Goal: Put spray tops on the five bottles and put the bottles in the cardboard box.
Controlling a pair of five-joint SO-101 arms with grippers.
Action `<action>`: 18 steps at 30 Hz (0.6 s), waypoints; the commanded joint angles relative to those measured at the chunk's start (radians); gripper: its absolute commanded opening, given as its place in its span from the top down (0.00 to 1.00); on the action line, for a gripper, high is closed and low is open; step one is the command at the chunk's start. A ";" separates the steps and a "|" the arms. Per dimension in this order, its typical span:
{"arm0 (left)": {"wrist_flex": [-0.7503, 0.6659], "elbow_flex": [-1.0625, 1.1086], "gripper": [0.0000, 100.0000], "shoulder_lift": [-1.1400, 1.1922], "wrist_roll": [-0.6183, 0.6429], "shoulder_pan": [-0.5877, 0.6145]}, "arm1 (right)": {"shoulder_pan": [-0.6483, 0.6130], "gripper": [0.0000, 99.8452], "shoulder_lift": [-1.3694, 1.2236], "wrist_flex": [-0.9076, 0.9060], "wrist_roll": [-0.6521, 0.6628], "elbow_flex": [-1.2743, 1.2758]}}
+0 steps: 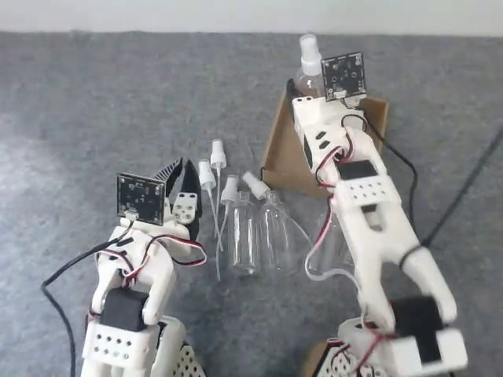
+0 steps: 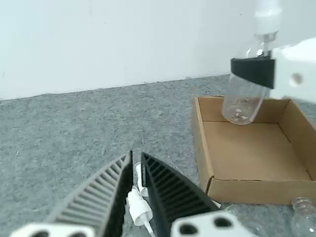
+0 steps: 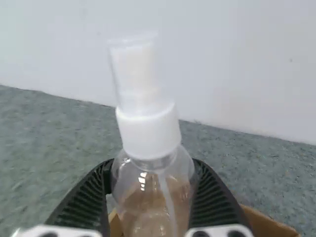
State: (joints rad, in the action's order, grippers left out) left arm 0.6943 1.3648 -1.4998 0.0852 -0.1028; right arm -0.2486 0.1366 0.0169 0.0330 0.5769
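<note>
My right gripper is shut on a clear bottle fitted with a white spray top, held upright over the cardboard box. From above, this bottle stands at the box's far edge. My left gripper hangs nearly shut with nothing held, well above the table. In the high view it sits left of several loose spray tops and two clear bottles lying on the table.
Grey carpet-like table surface lies to the left and back. A white wall rises behind the table. Cables trail beside the right arm. Another clear bottle lies partly under the right arm.
</note>
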 commanded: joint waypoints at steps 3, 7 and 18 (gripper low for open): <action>-0.032 -0.007 0.99 -0.012 -0.002 0.006 | 0.027 0.99 -0.202 0.131 -0.014 -0.210; -0.032 -0.007 0.99 -0.012 -0.002 0.006 | 0.022 0.99 -0.326 0.131 -0.014 -0.298; -0.032 -0.007 0.99 -0.012 -0.002 0.006 | 0.027 0.99 -0.499 0.134 -0.158 -0.394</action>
State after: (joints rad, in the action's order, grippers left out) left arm 0.6897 1.3648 -1.4998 0.0852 -0.1028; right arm -0.2302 -0.3667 0.1274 -0.1281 0.2532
